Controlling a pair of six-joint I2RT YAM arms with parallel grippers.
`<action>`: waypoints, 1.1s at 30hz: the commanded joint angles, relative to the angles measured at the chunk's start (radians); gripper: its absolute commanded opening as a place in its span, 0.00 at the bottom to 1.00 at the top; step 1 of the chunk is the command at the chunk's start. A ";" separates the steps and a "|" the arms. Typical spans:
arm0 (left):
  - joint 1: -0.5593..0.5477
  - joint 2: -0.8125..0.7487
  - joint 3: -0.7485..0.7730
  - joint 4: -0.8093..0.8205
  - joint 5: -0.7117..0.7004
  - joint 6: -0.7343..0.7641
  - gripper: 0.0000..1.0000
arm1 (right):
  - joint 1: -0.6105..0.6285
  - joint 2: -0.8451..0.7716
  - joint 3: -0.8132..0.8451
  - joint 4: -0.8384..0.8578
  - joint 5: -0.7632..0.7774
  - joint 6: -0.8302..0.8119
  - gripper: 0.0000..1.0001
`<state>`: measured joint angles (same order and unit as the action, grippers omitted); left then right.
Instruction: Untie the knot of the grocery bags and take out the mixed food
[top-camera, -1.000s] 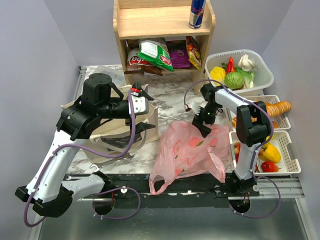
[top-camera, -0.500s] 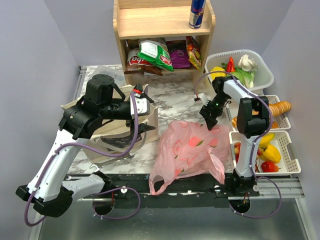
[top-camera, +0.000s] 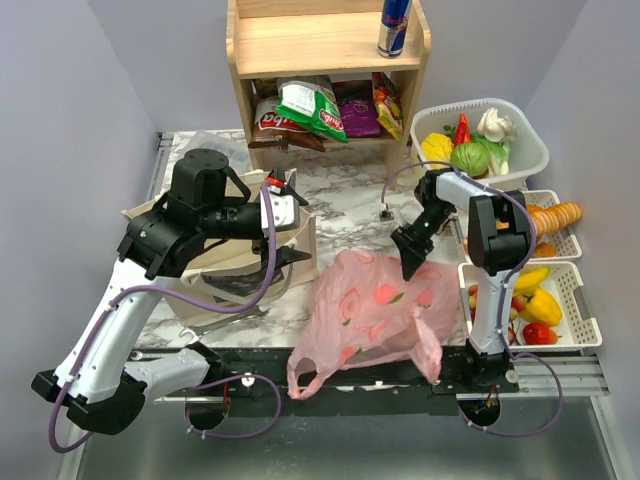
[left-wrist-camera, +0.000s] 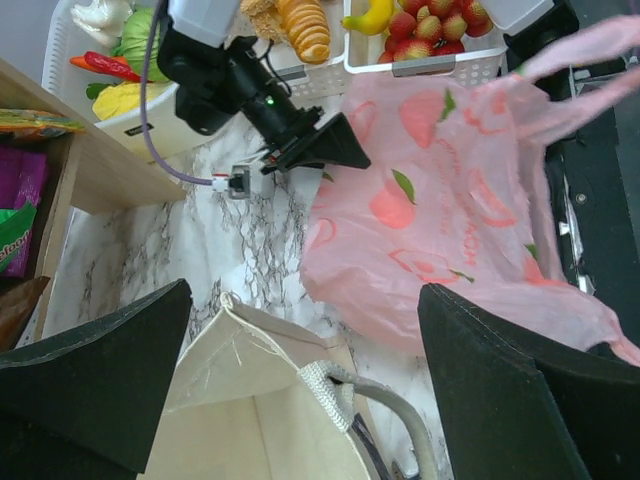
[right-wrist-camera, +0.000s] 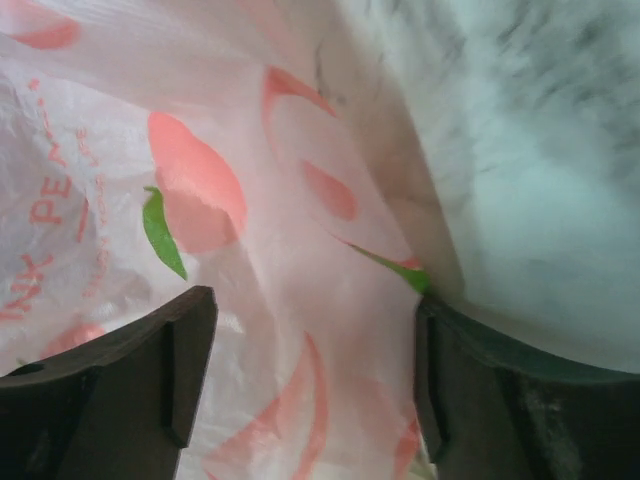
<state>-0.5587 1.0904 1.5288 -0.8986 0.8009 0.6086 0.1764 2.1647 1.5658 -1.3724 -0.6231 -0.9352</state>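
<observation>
Grey-veined white marble covers the desk (top-camera: 350, 205), boxed in by pale walls, with a wooden shelf (top-camera: 320, 45) at the back. The pink bag (top-camera: 375, 305) lies slumped on the right half, near the front edge. Its handle loops (top-camera: 308, 372) trail apart over that edge, and no tied knot shows. The right fingers (right-wrist-camera: 110, 380) stand apart, straddling the bag's far end, with film between them but nothing pinched yet. The left fingers (left-wrist-camera: 90, 370) are spread wide and empty above the canvas tote (top-camera: 230, 270), well apart from the pink bag. The step looks like taking hold of the closed end to lift and empty the bag. To do it well, the fingers should close on a gathered fold rather than a single layer, then rise slowly. Because the mouth points at the desk's edge, the bag is best drawn back first so nothing rolls off. The plastic is thin, crinkled and translucent, printed with red fruit and green leaves, so it will likely slip, stretch or tear under a hard tug. The tote is stiff, woven beige cloth that holds its folds. Whether food remains inside the pink bag cannot be told.
</observation>
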 joint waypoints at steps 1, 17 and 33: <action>-0.005 -0.006 -0.010 0.020 0.027 -0.023 0.98 | 0.018 0.018 -0.148 0.073 -0.009 0.013 0.68; -0.007 -0.005 0.019 0.056 -0.014 -0.068 0.98 | 0.016 -0.686 -0.098 0.334 -0.061 0.136 0.01; -0.049 0.144 0.283 0.199 0.082 -0.030 0.99 | 0.017 -1.101 0.062 0.566 -0.227 0.278 0.01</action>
<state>-0.5598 1.1282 1.7107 -0.6796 0.7872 0.5343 0.1909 1.0439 1.5814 -0.8902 -0.7300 -0.8284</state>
